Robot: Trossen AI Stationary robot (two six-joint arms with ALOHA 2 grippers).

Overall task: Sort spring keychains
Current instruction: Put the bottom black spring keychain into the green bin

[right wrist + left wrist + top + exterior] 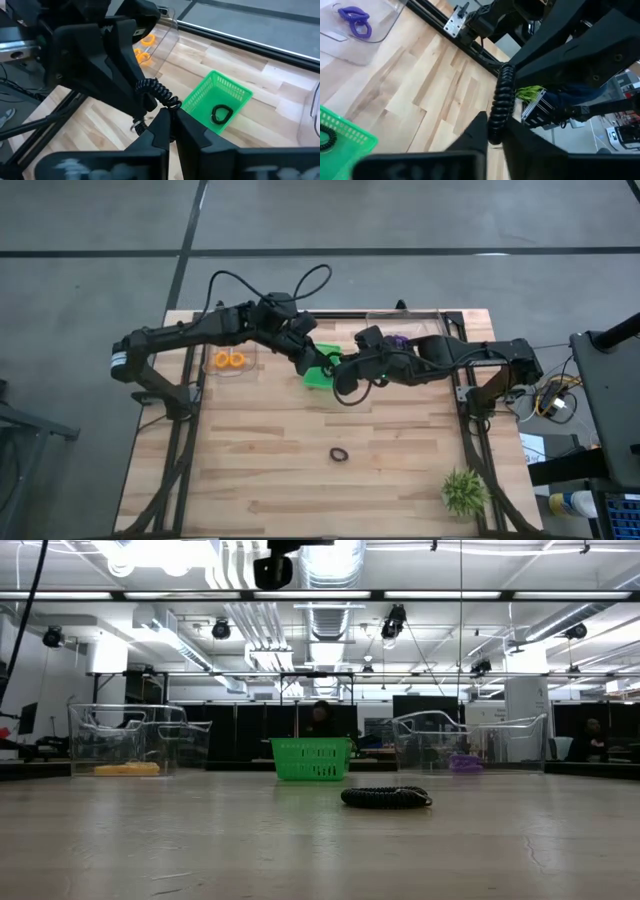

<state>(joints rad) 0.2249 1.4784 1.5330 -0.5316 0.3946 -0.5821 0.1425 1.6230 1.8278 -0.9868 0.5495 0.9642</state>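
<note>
From above: both arms meeting over the green basket (321, 367) at the table's far middle, left gripper (308, 360) and right gripper (345, 376) close together. Orange keychains (229, 360) in a clear bin (216, 371) at far left, a purple keychain (398, 340) in a clear bin (425, 320) at far right. One black keychain (340, 454) alone on the bare wood near the table's middle, a spiky plant (464, 491) at the near right corner.

At table height: black keychain (386, 798) lying flat in front of the green basket (312, 758), well apart from it; clear bins at either side, yellow-orange (127, 769) in one, purple (465, 762) in the other.

From the left wrist: left gripper (493, 135) pinched narrow on one end of a black coiled keychain (501, 102), coil stretched toward the other arm. Another black keychain (325, 137) inside the basket (351, 137); purple keychain (355, 22) in its bin.

From the right wrist: right gripper (170, 119) closed narrow on the same black coil (159, 91), above the wood beside the basket (200, 100), a black keychain (221, 114) lying inside.
</note>
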